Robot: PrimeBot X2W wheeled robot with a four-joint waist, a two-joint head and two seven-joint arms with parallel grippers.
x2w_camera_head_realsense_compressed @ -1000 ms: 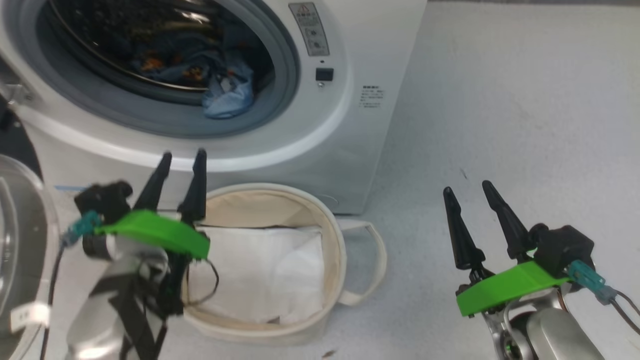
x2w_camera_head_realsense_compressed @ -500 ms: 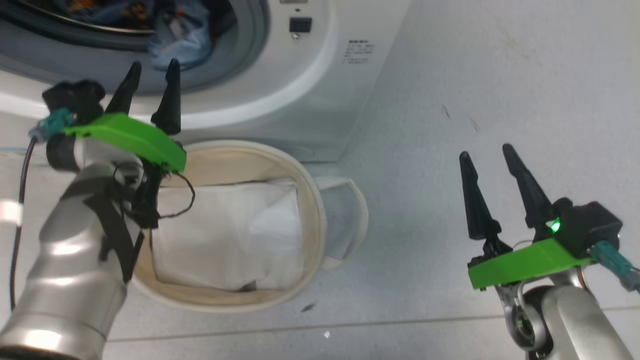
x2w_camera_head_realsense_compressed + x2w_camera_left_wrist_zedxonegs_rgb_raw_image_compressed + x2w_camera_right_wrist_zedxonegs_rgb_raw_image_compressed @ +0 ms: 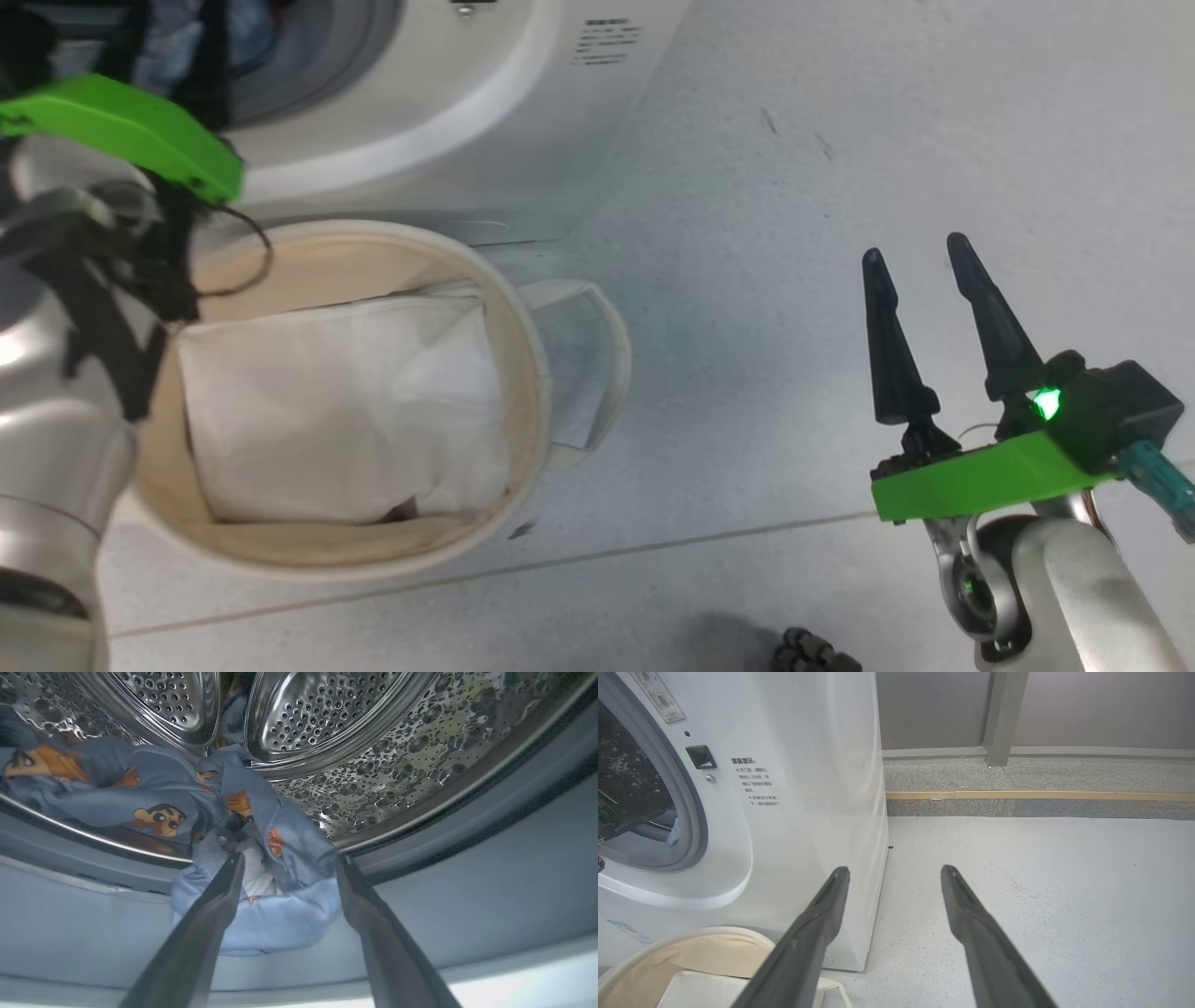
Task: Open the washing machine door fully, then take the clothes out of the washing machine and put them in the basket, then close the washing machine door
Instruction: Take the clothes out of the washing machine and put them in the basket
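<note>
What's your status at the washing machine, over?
Left gripper open, straddling the clothes at the drum mouth, not yet closed. Right gripper open, above the floor. Basket below, no clothes in it. Nothing seen in the way.

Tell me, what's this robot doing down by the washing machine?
It is unloading laundry. Its left gripper is at the mouth of the washing machine, fingers spread open on either side of a bunch of the clothes, blue cartoon-boy-print fabric hanging over the grey seal; nothing is gripped yet. The right gripper hangs open over the floor, holding nothing. The basket stands in front of the machine with a white sheet in it and none of the clothes.
</note>
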